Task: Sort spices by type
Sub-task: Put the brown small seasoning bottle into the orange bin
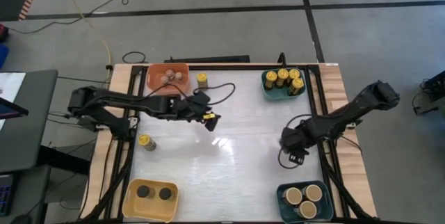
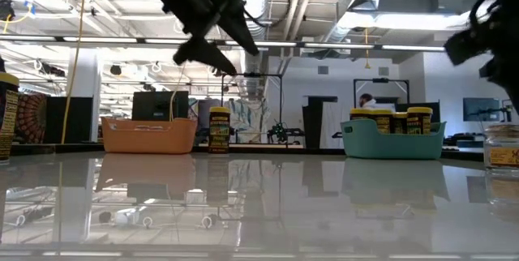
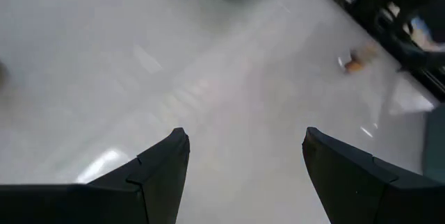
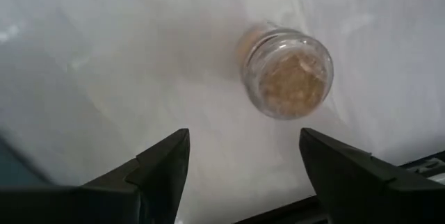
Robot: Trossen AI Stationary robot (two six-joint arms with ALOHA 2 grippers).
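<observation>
My left gripper [image 1: 211, 121] hangs open above the middle of the table [image 1: 243, 161] and holds nothing; the left wrist view shows only bare tabletop between its fingers [image 3: 243, 137]. My right gripper [image 1: 295, 154] is open over the table's right part. A small clear jar with tan contents [image 4: 287, 74] sits on the table just ahead of its fingers [image 4: 243, 137], untouched. One yellow-lidded jar [image 1: 201, 79] stands beside the orange bin [image 1: 167, 76]. Another yellow-lidded jar [image 1: 146, 142] stands near the left edge.
The orange bin holds small grey-topped jars. A teal bin [image 1: 284, 83] at the far right holds several yellow-lidded jars. A yellow bin [image 1: 150, 197] at the near left holds two black-lidded jars. A teal bin [image 1: 306, 200] at the near right holds tan-lidded jars. Cables trail across the table.
</observation>
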